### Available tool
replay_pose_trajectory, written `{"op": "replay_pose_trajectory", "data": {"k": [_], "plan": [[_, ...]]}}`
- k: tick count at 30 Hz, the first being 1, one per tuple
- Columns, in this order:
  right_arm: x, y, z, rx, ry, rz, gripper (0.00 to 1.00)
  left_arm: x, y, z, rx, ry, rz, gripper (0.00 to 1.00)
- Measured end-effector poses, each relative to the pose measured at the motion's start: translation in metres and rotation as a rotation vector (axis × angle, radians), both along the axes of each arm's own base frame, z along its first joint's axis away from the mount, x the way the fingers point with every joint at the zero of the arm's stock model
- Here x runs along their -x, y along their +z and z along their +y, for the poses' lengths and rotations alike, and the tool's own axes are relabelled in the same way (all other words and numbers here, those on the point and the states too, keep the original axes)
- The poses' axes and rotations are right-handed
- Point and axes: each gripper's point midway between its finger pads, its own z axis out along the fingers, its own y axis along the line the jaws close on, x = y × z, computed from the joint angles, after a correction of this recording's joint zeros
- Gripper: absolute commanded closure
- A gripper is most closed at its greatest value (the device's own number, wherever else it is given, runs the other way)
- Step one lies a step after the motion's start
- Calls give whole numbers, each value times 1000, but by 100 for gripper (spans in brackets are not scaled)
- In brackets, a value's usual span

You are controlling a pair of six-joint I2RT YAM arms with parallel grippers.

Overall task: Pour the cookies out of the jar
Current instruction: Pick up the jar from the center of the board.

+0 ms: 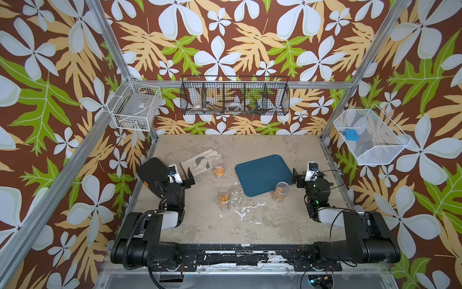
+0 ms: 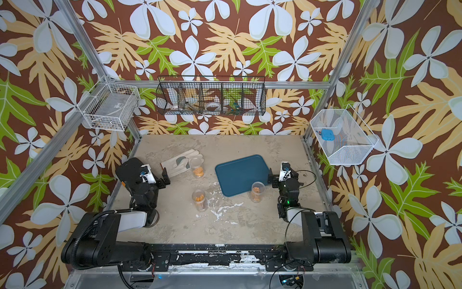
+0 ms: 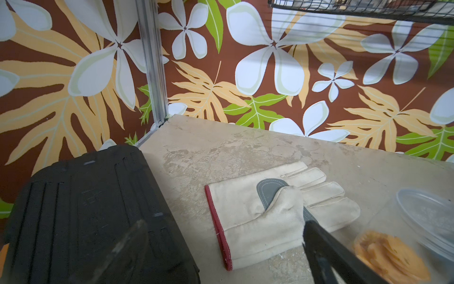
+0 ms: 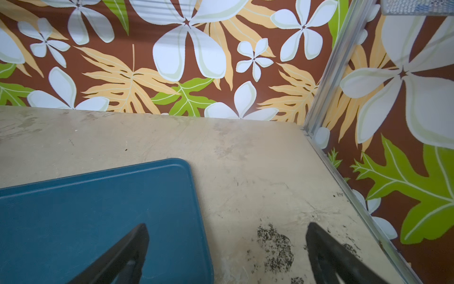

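Three clear jars stand upright on the table, each holding orange cookies. One jar (image 1: 218,169) (image 2: 197,169) is by the glove, with its cookies (image 3: 390,255) showing in the left wrist view. A second jar (image 1: 224,200) (image 2: 199,199) stands mid-table. The third jar (image 1: 281,191) (image 2: 257,191) touches the near right corner of the blue tray (image 1: 262,175) (image 4: 98,209). My left gripper (image 1: 190,178) (image 3: 223,231) is open over the glove's cuff, left of the first jar. My right gripper (image 1: 296,179) (image 4: 226,233) is open at the tray's right edge, holding nothing.
A cream work glove (image 1: 200,162) (image 3: 270,216) lies flat at the back left. A black case (image 1: 152,167) (image 3: 86,209) sits at the left edge. Wire baskets (image 1: 235,98) hang on the walls. Aluminium posts (image 3: 152,61) frame the table.
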Motion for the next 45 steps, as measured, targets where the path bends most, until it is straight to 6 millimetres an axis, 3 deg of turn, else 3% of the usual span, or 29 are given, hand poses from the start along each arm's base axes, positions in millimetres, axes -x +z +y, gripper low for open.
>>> {"op": "replay_pose_trajectory", "data": {"k": [11, 15, 19, 27, 37, 45], "plan": [[-2, 15, -13, -75, -89, 56, 0, -39, 38, 1, 74, 53, 117, 0], [-3, 22, -16, -134, -125, 80, 0, -42, 45, -1, 143, 61, 173, 0], [-4, 27, -16, -201, -144, 115, 0, -38, 40, -7, 220, 49, 246, 0], [-4, 42, -11, -306, -148, 177, 0, -31, 30, -41, 384, -53, 363, 0], [3, 44, 2, -431, -127, 295, 1, -35, 59, -79, 425, -165, 421, 0], [10, 48, 24, -493, -58, 387, 2, -19, 45, -113, 475, -292, 526, 0]]}}
